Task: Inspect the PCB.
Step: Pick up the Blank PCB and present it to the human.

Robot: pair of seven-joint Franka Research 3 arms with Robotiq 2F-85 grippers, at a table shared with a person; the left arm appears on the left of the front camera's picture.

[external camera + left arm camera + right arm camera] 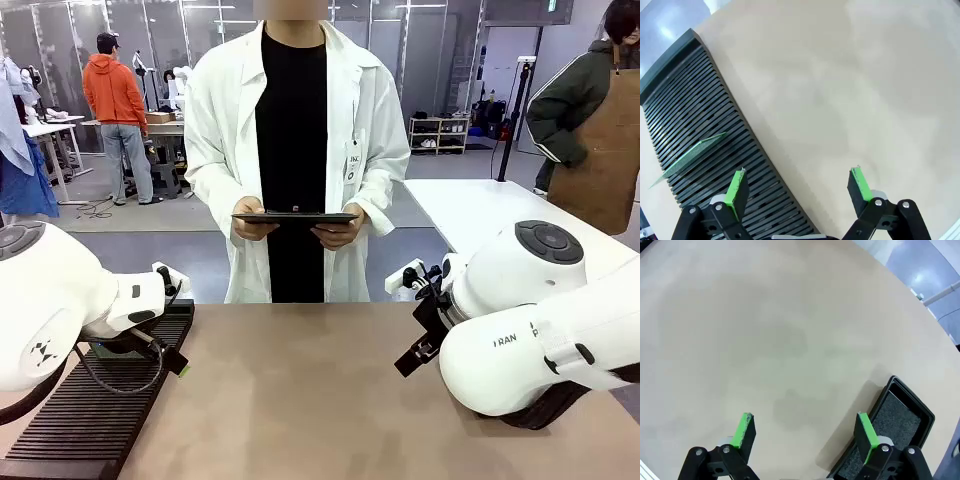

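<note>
I see a person (225, 150) in a white coat across the table (300, 400), holding a dark tablet (295, 217) level

Bright even light, soft shadows, wide-angle distortion

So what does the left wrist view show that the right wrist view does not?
Left wrist view: a black ribbed plastic rack with the thin green rectangular PCB tilted on it. Right wrist view: a shallow black rectangular tray lined with grey foam. Both: the smooth beige table top, and an open black claw with green pads, the left claw in one, the right claw in the other.
</note>
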